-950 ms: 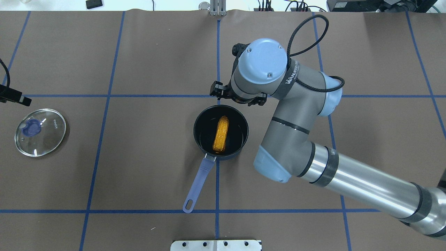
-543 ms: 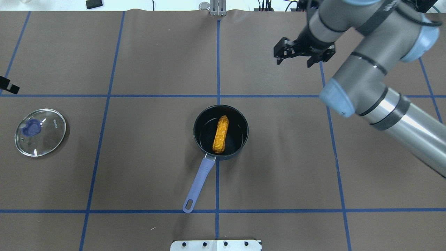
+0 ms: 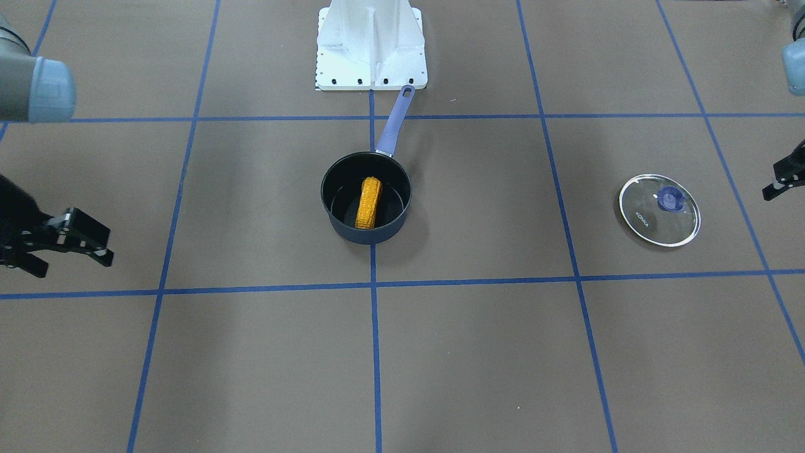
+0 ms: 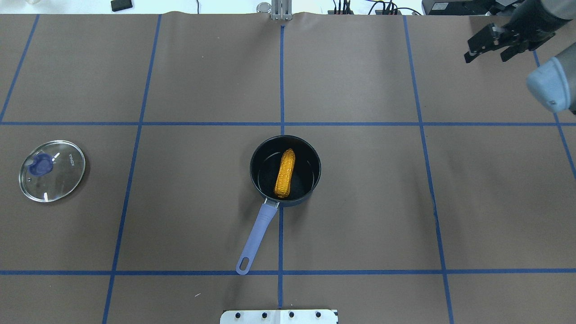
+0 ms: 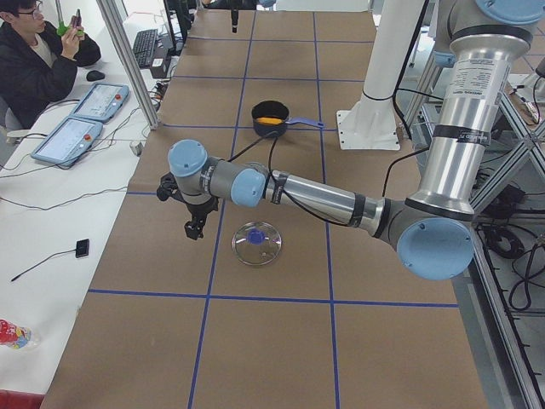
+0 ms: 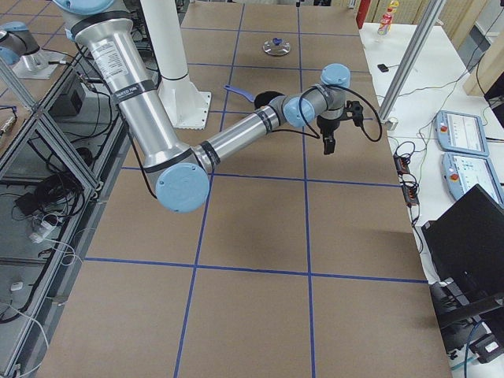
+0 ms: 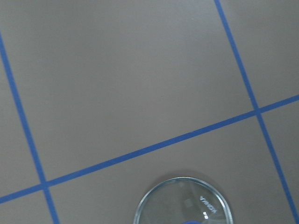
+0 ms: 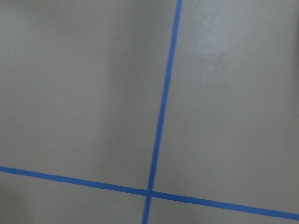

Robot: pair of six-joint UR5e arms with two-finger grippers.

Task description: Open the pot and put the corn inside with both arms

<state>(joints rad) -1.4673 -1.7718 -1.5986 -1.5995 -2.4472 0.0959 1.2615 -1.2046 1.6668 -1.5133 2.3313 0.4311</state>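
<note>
The dark pot (image 4: 310, 189) with a purple handle stands open at the table's middle. The orange-yellow corn (image 4: 285, 173) lies inside it, also in the front view (image 3: 368, 202). The glass lid (image 4: 52, 171) with a purple knob lies flat far to the left, apart from the pot. My right gripper (image 4: 486, 57) is open and empty, high at the far right, well away from the pot. My left gripper (image 3: 780, 182) shows only one finger at the front view's right edge, beside the lid (image 3: 659, 209). It is open.
Brown table cover with a blue tape grid. The white robot base (image 3: 371, 44) stands behind the pot handle. An operator (image 5: 34, 60) sits at a side desk with tablets.
My right arm has swung from just behind the pot up and away to the far right, gripper open and empty. My left gripper has left the overhead view. The corn, pot and lid have not moved.
</note>
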